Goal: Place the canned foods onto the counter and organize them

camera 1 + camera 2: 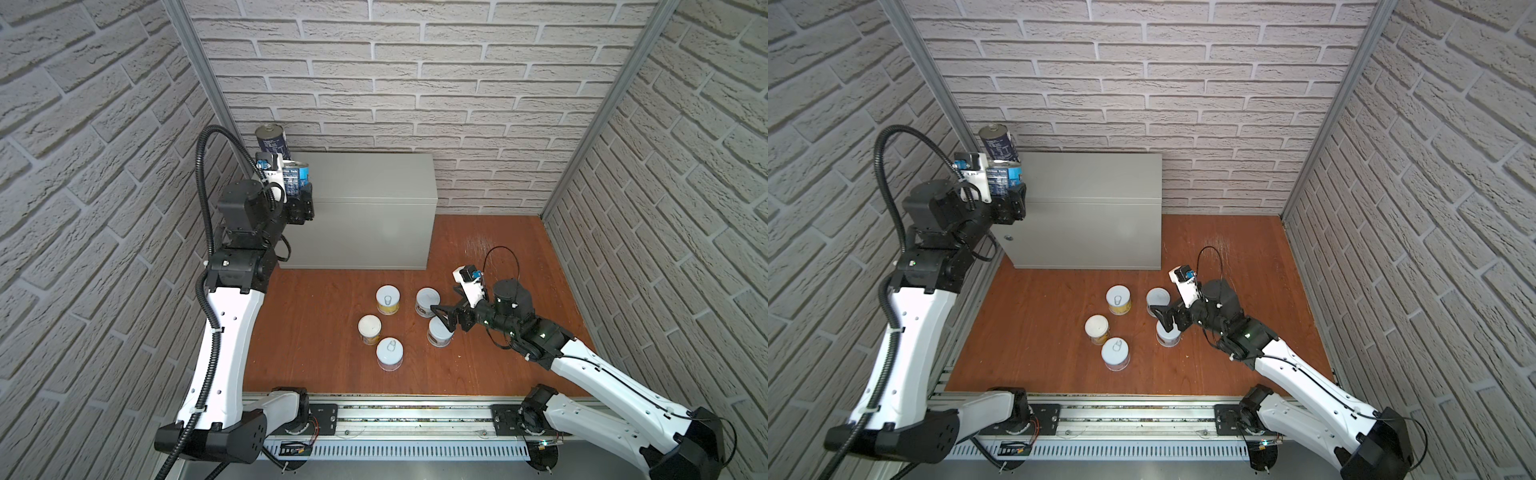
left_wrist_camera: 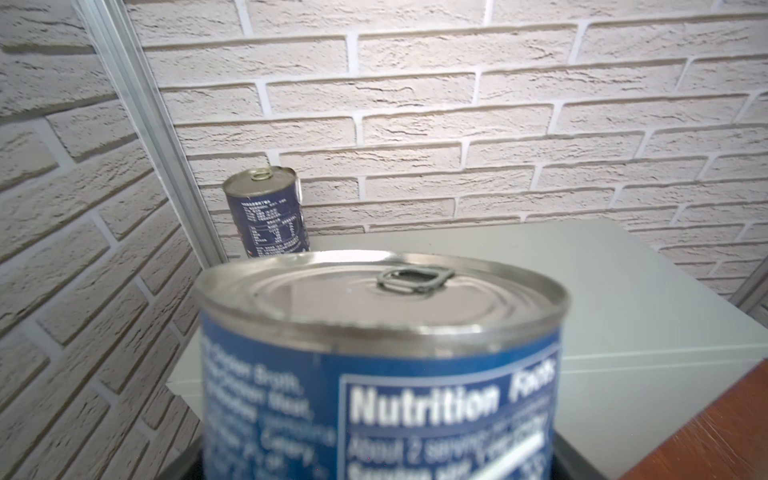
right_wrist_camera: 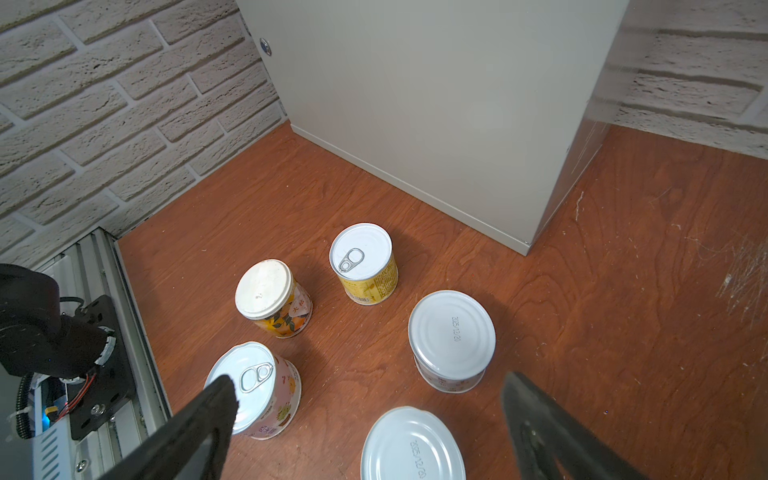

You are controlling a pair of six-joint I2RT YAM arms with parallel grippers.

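My left gripper [image 1: 298, 190] is shut on a blue-labelled can [image 1: 295, 176] [image 2: 382, 365], held upright at the near left corner of the grey counter [image 1: 374, 178] [image 2: 623, 291]. Whether that can touches the top I cannot tell. Another blue can [image 1: 272, 139] [image 2: 266, 208] stands on the counter's far left corner. Several short white-lidded cans stand on the wooden floor, among them a yellow one [image 1: 388, 299] [image 3: 365, 264] and a pink one [image 3: 253, 390]. My right gripper [image 1: 442, 318] [image 3: 368, 390] hangs open over them, its jaws to either side of one white-lidded can [image 3: 411, 444], above and apart from it.
Brick walls close in the back and both sides. The metal rail [image 1: 415, 415] with both arm bases runs along the front. Bare wooden floor [image 1: 498, 249] lies to the right of the counter.
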